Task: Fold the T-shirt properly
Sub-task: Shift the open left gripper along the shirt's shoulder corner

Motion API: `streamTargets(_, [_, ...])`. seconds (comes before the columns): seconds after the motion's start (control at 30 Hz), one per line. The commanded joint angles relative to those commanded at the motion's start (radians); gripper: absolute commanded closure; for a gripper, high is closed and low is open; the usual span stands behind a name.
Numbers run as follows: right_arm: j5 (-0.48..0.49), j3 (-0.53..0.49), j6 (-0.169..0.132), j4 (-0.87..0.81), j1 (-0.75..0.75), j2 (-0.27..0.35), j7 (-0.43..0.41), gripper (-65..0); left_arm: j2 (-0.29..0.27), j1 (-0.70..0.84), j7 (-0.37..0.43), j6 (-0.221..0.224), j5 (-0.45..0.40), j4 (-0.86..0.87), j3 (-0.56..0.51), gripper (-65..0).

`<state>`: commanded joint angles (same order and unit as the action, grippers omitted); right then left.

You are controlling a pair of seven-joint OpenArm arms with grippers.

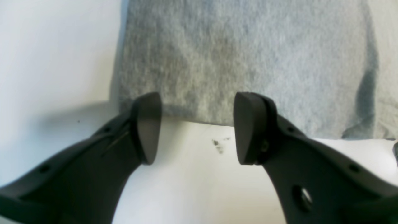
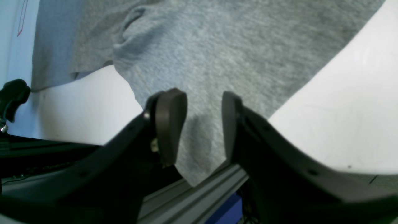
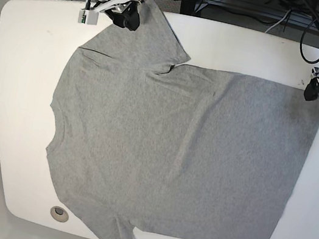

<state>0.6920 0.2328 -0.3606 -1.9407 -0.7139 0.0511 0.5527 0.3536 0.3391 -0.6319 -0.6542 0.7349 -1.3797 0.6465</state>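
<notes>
T-shirt lies flat, plain side up, collar left, hem right.

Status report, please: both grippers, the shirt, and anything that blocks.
Left gripper open at hem corner, empty. Right gripper open over sleeve, empty. T-shirt flat on table, plain side up, unfolded. Nothing blocks.

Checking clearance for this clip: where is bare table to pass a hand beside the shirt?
Bare table lies beyond the T-shirt collar, and a strip runs between both hands. Crowded: right hand over the sleeve, left hand at the hem corner.
</notes>
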Motion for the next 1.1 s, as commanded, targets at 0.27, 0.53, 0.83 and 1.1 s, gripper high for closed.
streamTargets(0.27, [-0.001,0.001,0.000,-0.003,0.002,-0.003,0.011,-21.7,-0.001,0.000,-0.001,0.061,-0.009,-0.008,-0.022,-29.9])
streamTargets(0.53, [0.000,-0.005,0.001,0.006,0.005,-0.005,0.014,-22.0,-0.003,-0.006,-0.016,0.037,-0.007,-0.010,-0.012,-32.0])
streamTargets(0.83, [-0.001,-0.003,0.001,0.008,0.004,-0.007,0.015,-22.0,-0.007,-0.022,-0.012,0.025,0.001,-0.008,0.001,-37.3])
streamTargets(1.1, [-0.001,-0.003,0.002,0.006,0.003,-0.008,0.016,-22.0,-0.009,-0.039,0.000,0.030,0.003,-0.003,0.001,-39.7])
